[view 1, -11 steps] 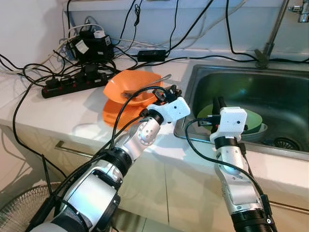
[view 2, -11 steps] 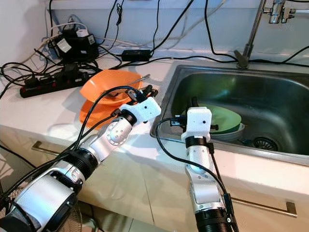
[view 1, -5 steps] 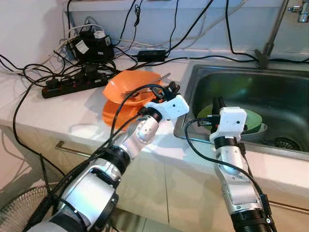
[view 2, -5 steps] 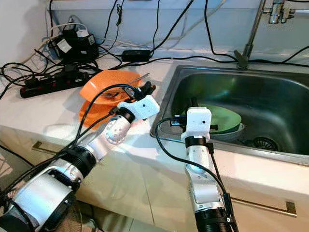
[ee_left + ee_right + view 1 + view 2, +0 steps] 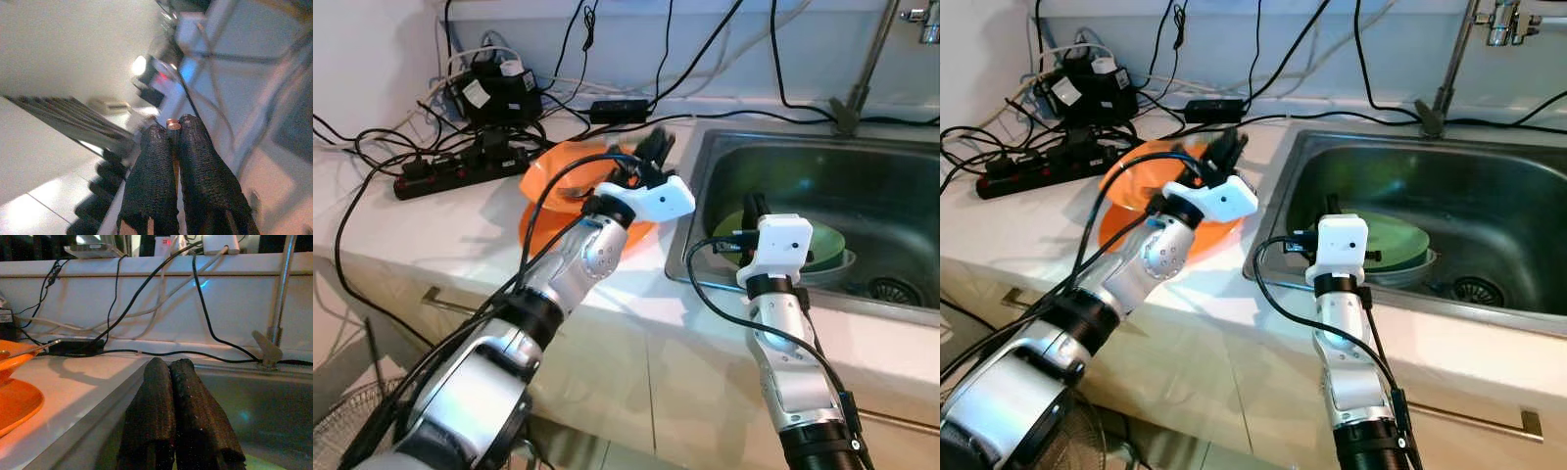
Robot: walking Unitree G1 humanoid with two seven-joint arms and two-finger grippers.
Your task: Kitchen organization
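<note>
Left eye view shows our left gripper [image 5: 651, 149] lifted above the orange bowl [image 5: 570, 174] on the counter [image 5: 440, 230], fingers pressed together on a utensil's handle. Our right gripper [image 5: 756, 211] sits at the sink [image 5: 891, 186] edge, fingers together too, near the green plate [image 5: 827, 245]. We think we are lifting the utensil out of the bowl. Next we must carry it to the sink. We can read no words anywhere.
</note>
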